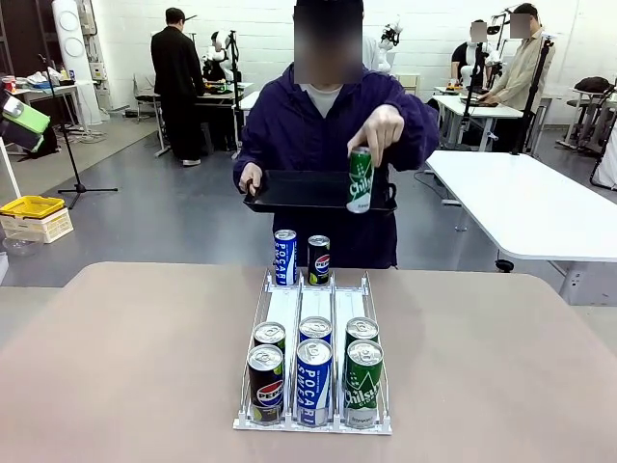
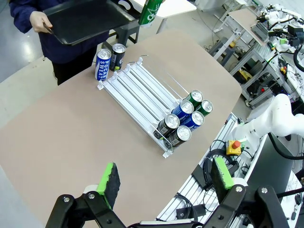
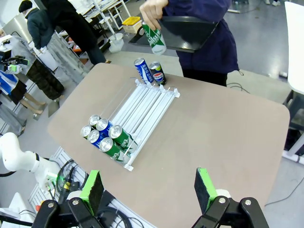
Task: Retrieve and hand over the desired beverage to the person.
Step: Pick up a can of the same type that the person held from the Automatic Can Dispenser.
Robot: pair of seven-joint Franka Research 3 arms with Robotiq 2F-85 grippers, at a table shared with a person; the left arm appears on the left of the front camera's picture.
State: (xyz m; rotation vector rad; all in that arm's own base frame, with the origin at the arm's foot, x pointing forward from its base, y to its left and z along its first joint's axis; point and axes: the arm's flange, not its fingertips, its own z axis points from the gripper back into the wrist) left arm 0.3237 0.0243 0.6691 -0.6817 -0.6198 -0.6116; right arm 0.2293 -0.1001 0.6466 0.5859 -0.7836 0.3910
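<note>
The person [image 1: 328, 125] in a dark navy-purple jacket stands at the table's far side, holding a black tray [image 1: 318, 190] in one hand. The other hand [image 1: 376, 130] grips a green can [image 1: 360, 180] by its top, in front of the tray. On the table a clear wire rack [image 1: 313, 318] holds several cans at its near end: Pepsi [image 1: 266, 384], Pocari Sweat [image 1: 313, 381], green Chilsung [image 1: 363, 383]. A blue can [image 1: 285, 257] and a Pepsi can [image 1: 319, 258] stand at its far end. My left gripper [image 2: 164, 178] and right gripper [image 3: 149, 187] hang open high above the table.
A white table [image 1: 521, 203] stands at the right behind the person. Other people work at benches in the background. A yellow bin [image 1: 31, 206] sits on the floor at the left. Bare tabletop [image 1: 125, 347] lies on both sides of the rack.
</note>
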